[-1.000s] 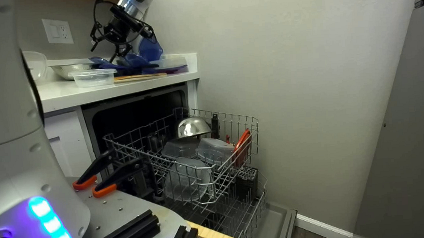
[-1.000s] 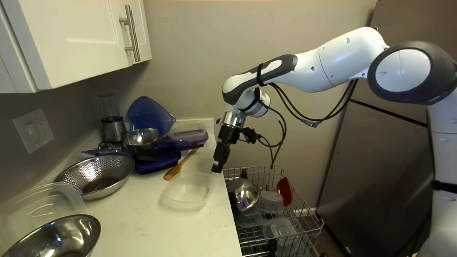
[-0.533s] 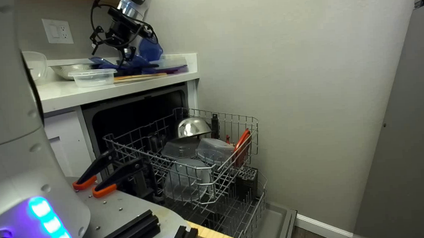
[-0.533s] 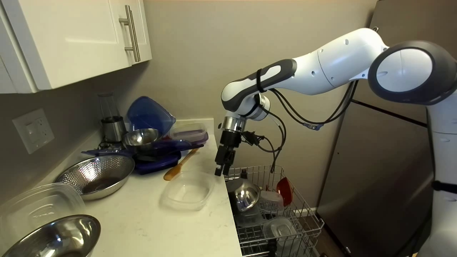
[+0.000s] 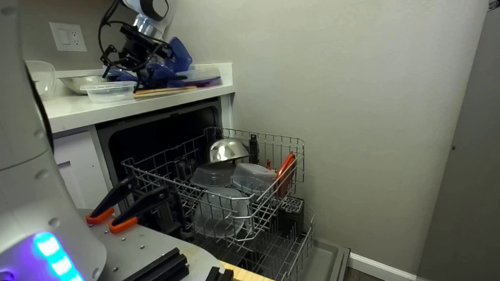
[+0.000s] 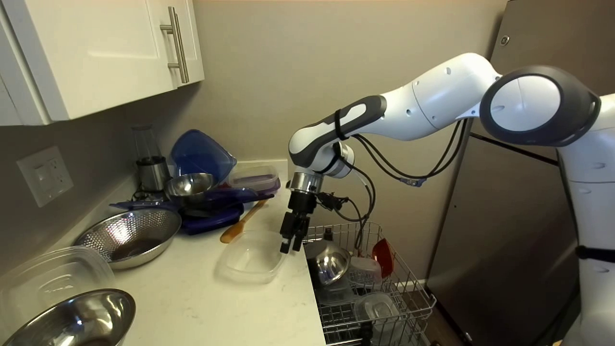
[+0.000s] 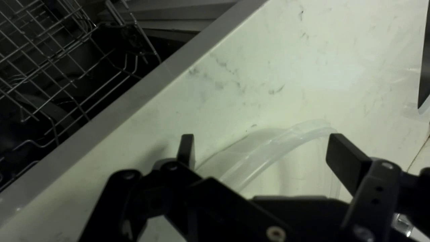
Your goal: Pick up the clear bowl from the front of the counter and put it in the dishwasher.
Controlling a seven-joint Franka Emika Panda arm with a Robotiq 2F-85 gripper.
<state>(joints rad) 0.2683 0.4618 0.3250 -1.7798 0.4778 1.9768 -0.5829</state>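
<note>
Black, jointed and spread wide apart: a two-fingered gripper (image 7: pixel 260 148), grasping nothing. Just by the fingertips, a clear, deep-sided plastic bowl (image 6: pixel 252 257), upright and unlifted, with part of its rim showing between the parted fingers in the wrist view. Cannot tell the height of the fingertips against the rim, nor any contact with the plastic. Seems nearly done with the approach, and not yet begun on the grasp. Next, probably: settle astride the wall, then close.

Close beside the bowl, a brown wooden spoon (image 6: pixel 235 230), unlikely to need moving. Under both, a white counter (image 7: pixel 295 64) flecked with grey, with a thick front edge, and with the bowl near that edge but not over it.

Beyond and below, a built-in dishwasher (image 5: pixel 168 123) with a dark cavity and, standing out in front, an upper rack (image 5: pixel 242 198) of grey wire. Already in there: a shiny, upturned steel bowl (image 5: pixel 229 150), see-through plastic containers (image 5: pixel 254 177), and a red, curved item (image 5: pixel 286 173) of unclear kind. Looks fairly crowded, so likely to call for choosing a gap with care. Left, judging from this: grip, lift, carry out past the front edge, lower into the rack, release.
</note>
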